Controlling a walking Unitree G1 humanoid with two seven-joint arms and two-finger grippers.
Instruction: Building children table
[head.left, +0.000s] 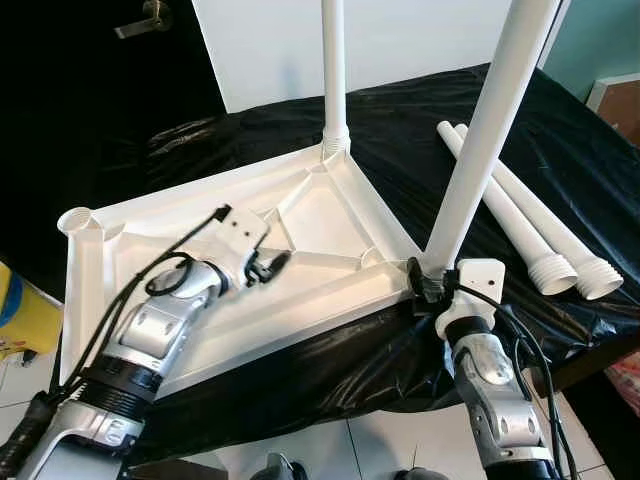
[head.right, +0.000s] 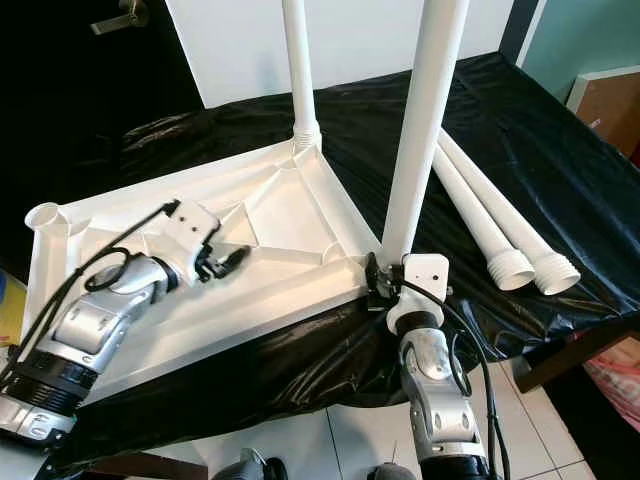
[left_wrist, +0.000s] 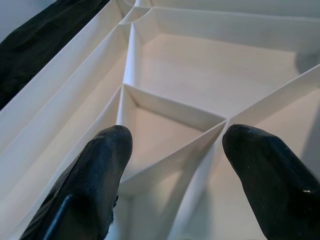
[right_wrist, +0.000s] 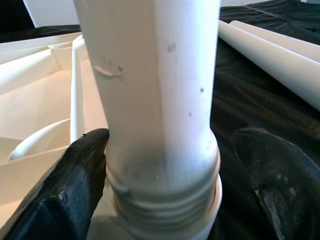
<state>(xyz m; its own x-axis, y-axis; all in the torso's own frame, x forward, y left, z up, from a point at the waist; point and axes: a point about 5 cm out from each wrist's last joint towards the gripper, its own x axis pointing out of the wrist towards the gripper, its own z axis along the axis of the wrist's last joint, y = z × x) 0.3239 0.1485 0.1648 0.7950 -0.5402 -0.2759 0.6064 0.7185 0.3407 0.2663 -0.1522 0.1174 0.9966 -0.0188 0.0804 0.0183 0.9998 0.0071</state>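
White plastic tabletop lies upside down on black sheet covering work surface; white tile floor below, white wall panel behind, teal wall at far right. Far leg upright in corner socket. Near leg stands tilted in near right corner socket. Two loose legs lie side by side on sheet, right of tabletop. Right gripper at near leg's threaded base, fingers spread: one touches, other apart. Left gripper over tabletop ribs, fingers parted, holding nothing.
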